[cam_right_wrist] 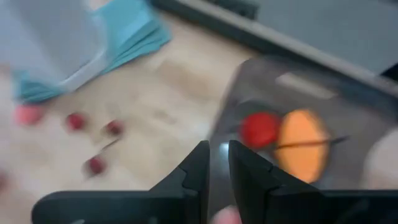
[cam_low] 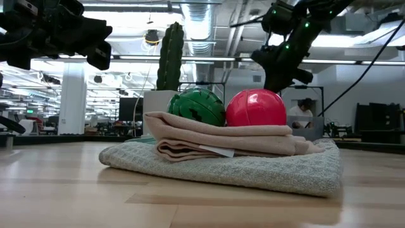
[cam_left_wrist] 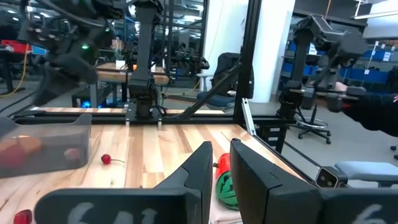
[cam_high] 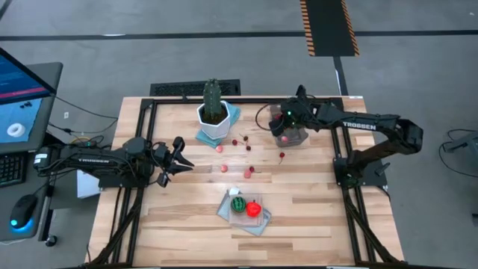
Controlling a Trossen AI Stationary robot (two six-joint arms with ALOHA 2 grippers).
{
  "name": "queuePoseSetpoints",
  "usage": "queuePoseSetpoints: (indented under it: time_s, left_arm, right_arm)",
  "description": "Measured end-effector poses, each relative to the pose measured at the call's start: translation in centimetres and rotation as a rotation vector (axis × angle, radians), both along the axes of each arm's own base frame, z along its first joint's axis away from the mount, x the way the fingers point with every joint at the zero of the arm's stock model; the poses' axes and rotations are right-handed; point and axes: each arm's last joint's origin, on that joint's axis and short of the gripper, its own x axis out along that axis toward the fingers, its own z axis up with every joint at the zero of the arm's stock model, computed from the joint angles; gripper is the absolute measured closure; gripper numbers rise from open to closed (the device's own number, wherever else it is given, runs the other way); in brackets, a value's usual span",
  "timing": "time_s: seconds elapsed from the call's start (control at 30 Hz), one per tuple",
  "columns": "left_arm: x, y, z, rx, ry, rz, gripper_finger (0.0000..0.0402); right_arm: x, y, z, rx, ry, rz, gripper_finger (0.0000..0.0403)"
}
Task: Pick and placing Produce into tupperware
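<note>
Toys are going into the small see-through grey plastic tub [cam_high: 290, 137] with round corners, which sits at the far right of the wooden table [cam_high: 314, 224]. The right gripper [cam_high: 282, 119] hangs just over the tub. Its fingers have only a thin gap and I see nothing pinched between them. Inside the tub lie a round orange piece [cam_right_wrist: 303, 144] and a smaller red piece [cam_right_wrist: 260, 129].

The job here looks like letting go over the tub. To do it well, the gripper should stay above the middle of the tub, open a bit more, then lift straight up so it does not bump the thin wall.

The left gripper [cam_high: 170, 160] waits over the left side of the table, fingers nearly together, holding nothing.

A shiny red ball [cam_low: 255, 107] and a green striped ball [cam_low: 197, 106] rest on a soft folded cloth [cam_low: 221, 155]. Smooth balls may roll. Tiny red berries [cam_high: 247, 147] lie spread on the wood between the tub and a white pot [cam_high: 214, 119] holding a tall green cactus [cam_low: 169, 57].
</note>
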Motion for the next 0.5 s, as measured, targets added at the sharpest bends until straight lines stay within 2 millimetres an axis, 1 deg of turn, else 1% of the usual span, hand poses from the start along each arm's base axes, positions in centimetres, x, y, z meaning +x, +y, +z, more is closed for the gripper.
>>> queuePoseSetpoints:
  time_s: [0.17, 0.3, 0.4, 0.5]
  left_arm:
    - [0.0, 0.0, -0.1, -0.001, 0.008, 0.000, 0.0357]
    - [0.0, 0.0, -0.1, -0.002, 0.013, 0.000, 0.0357]
    - [0.0, 0.0, -0.1, -0.006, 0.015, 0.000, 0.0357]
    - [0.0, 0.0, -0.1, -0.006, 0.016, 0.000, 0.0357]
  right_arm:
    - [0.9, 3.2, 0.1, 0.105, -0.015, 0.038, 0.0317]
    - [1.7, 6.5, 1.1, 0.143, -0.037, 0.066, 0.0326]
    - [1.8, 9.0, 1.7, 0.168, -0.038, 0.050, 0.0338]
    - [1.7, 11.2, 1.5, 0.178, -0.041, 0.024, 0.0349]
